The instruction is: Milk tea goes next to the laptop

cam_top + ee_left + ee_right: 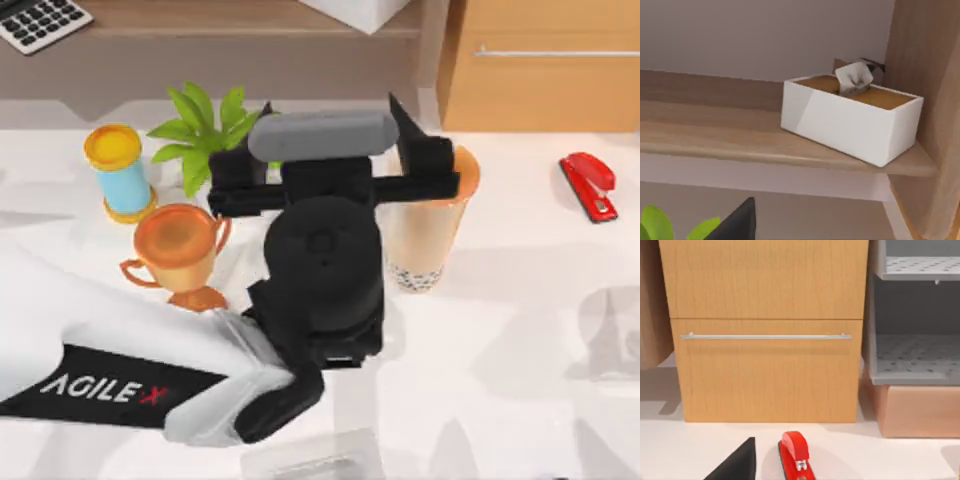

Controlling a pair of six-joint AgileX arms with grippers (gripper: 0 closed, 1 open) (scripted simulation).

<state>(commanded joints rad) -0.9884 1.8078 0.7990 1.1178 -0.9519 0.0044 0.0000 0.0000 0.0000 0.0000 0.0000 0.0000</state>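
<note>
From above, I see my left arm reaching from the lower left of the table toward its middle. The left gripper is in the air to the left of the milk tea, and its black body covers most of the lid. Both dark finger tips show, spread apart.

The milk tea stands upright near the middle of the table, a little to the right. Its clear wall shows beige drink with dark pearls at the bottom, and a peach edge of the lid shows beside the gripper.

To the left of the arm there is an orange trophy cup with handles. Behind it stands a small blue cylinder with yellow ends, and a green plant is just beside that. A red stapler lies well apart at the right side of the table, near a wooden drawer cabinet. A calculator is on the shelf at the far left.

The left wrist view looks at a white tissue box on a wooden shelf. The right wrist view faces the drawer cabinet with the stapler in front of it; about the right gripper I cannot tell.
</note>
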